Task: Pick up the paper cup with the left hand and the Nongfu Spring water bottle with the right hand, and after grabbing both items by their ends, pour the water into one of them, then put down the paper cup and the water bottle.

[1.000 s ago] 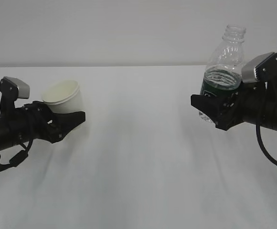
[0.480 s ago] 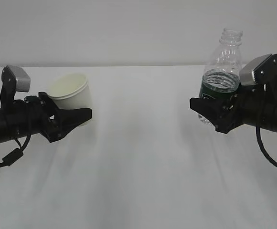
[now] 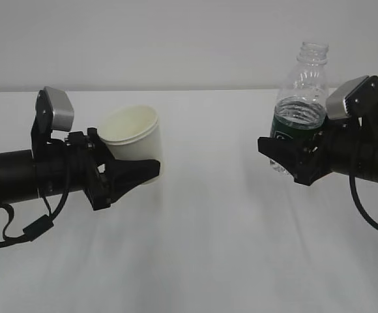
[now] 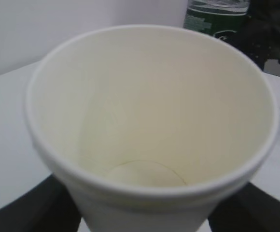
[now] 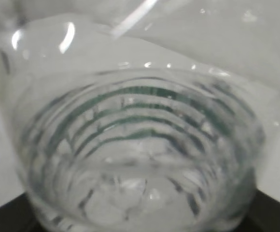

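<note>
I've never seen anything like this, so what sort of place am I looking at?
Probably a robot test bench or lab: a bare white table against a blank wall, with two black robot grippers, the left hand gripping a paper cup and the right hand a capless water bottle.

I see a broad, matte white tabletop [image 3: 208,248] filling the lower part of my exterior view, smooth and evenly lit with soft, faint shadows. Behind it stands a plain pale grey wall [image 3: 176,39], meeting the table's far edge in a straight horizontal line. The light looks diffuse, without glare.
</note>
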Tool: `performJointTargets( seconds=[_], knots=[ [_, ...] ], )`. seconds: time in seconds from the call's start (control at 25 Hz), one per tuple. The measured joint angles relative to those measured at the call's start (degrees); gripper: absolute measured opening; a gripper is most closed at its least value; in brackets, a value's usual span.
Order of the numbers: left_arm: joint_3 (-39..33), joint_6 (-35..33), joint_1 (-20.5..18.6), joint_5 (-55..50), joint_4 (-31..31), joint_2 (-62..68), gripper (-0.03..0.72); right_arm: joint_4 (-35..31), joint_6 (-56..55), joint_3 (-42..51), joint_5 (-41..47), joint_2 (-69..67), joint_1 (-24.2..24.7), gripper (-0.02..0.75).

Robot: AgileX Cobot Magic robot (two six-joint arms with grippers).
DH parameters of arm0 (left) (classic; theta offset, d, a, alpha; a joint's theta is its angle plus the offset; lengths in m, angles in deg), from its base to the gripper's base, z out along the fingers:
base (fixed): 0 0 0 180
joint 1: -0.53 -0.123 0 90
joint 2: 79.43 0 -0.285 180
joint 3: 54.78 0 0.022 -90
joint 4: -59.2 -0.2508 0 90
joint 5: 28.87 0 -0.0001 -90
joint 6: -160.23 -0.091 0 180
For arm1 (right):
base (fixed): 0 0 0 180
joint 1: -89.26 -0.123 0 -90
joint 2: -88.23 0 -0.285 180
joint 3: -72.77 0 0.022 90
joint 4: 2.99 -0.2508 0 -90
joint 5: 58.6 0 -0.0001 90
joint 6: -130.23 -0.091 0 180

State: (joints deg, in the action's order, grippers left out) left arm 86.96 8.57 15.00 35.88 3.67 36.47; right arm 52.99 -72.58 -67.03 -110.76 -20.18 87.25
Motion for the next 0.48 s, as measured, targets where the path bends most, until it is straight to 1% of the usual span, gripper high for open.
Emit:
performJointTargets(
  seconds=[0.24, 0.48],
  knots=[
    [0.0, 0.5, 4.6, -1.3, 0.0, 0.0, 0.509, 1.2, -0.6, 0.0, 0.0, 0.0, 0.0, 0.492],
    [0.0, 0.6, 7.8, -2.4, 0.0, 0.0, 0.509, 2.0, -1.0, 0.0, 0.2, 0.0, 0.0, 0.492]
  ],
)
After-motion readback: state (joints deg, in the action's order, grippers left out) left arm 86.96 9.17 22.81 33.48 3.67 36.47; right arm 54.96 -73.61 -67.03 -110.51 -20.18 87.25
